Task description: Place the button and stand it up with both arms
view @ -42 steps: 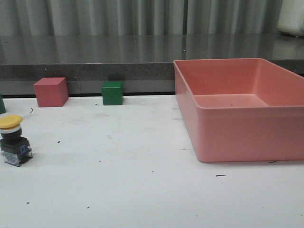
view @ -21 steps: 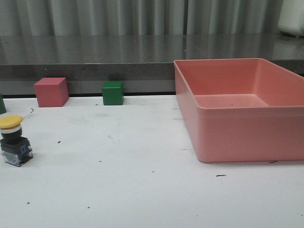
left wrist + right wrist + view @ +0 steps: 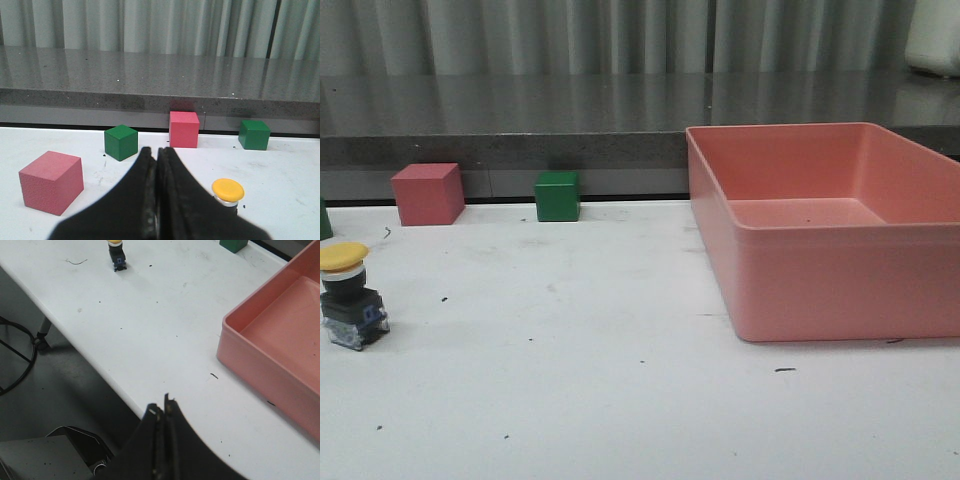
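Both grippers — left [image 3: 157,165], right [image 3: 163,412] — have fingers pressed together, empty.

One button [image 3: 348,293], two pink cubes [image 3: 51,181], two green cubes [image 3: 121,142], one pink bin [image 3: 840,280].

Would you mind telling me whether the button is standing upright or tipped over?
Upright: the button stands on its base on the table, yellow cap on top.
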{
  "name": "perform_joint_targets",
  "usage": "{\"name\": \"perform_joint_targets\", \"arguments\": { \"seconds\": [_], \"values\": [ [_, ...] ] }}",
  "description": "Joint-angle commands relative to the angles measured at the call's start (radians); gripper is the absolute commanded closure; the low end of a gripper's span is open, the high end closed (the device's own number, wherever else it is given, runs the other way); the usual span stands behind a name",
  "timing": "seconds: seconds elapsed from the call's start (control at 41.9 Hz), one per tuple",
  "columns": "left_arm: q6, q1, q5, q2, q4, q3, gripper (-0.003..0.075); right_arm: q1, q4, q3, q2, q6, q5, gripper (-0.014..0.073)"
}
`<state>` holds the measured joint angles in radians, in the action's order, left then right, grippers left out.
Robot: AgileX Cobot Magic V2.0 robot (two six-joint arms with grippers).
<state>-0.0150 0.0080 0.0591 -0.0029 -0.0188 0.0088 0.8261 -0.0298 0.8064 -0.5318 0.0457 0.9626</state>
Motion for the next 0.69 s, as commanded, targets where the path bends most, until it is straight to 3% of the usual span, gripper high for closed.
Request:
{"name": "perform_joint_targets", "arguments": {
  "seconds": [0.0,0.262,0.501,0.668],
  "values": [
    [-0.001,-0.003,-0.088,-0.025,0.002,0.015,0.0740,0.001,-0.007,0.023,-0.005,-0.009,-0.056,0.0711],
    [-0.001,-0.003,-0.088,-0.025,0.002,0.015,0.0740,-0.014,-0.035,0.007,0.014,-0.009,-0.061,0.0711],
    [-0.001,-0.003,-0.088,-0.023,0.002,0.015,0.0740,-0.298,-0.027,-0.179,0.220,-0.009,-0.209,0.0711],
    [-0.001,-0.003,-0.088,-0.023,0.002,0.015,0.0740,-0.505,0.030,-0.399,0.403,-0.009,-0.447,0.0709]
  ]
}}
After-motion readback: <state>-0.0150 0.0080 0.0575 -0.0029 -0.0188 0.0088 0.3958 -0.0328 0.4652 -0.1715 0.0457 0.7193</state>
